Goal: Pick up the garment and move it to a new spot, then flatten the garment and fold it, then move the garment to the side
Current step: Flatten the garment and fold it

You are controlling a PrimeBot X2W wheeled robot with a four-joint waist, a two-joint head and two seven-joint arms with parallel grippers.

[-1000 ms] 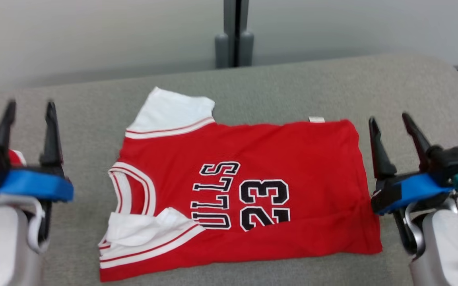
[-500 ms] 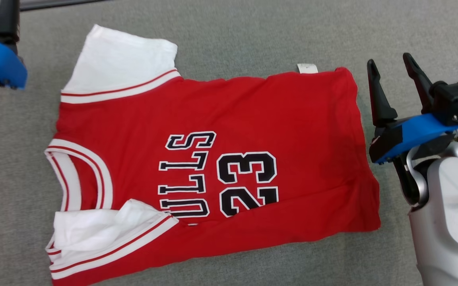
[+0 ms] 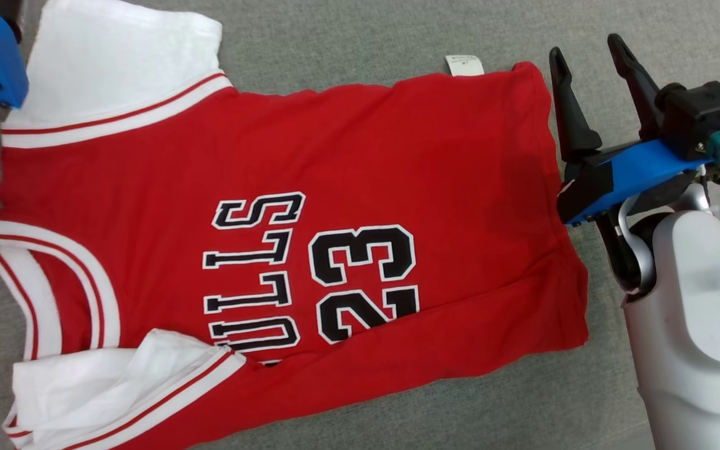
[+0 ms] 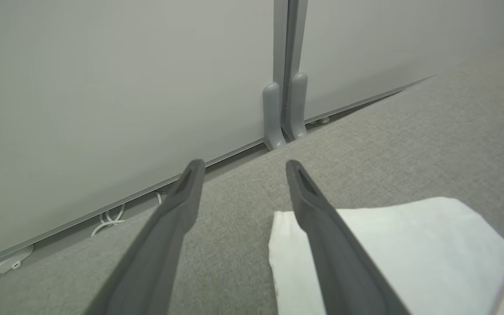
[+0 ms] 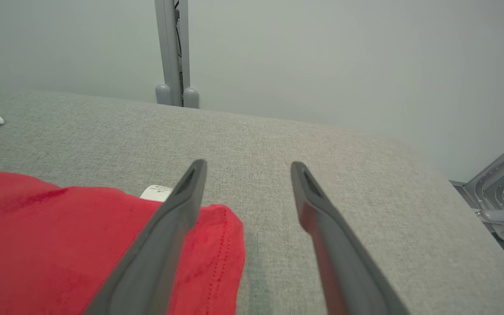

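The grey padded surface (image 3: 347, 37) bears the red jersey (image 3: 335, 150), flat, left of the right gripper (image 3: 585, 47), hem corner beneath its left finger. Black lettering (image 3: 360, 284) reads "ULLS 23". Both grippers are spread and empty; the left gripper (image 4: 244, 164) hangs over a white sleeve (image 4: 409, 253). The left wrist view shows white cables (image 4: 112, 216) by the wall. The tag (image 3: 465, 64) has unreadable print.

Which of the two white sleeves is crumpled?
The near sleeve, at the head view's bottom left: it is wrinkled and folded onto the jersey. The far sleeve lies flat.
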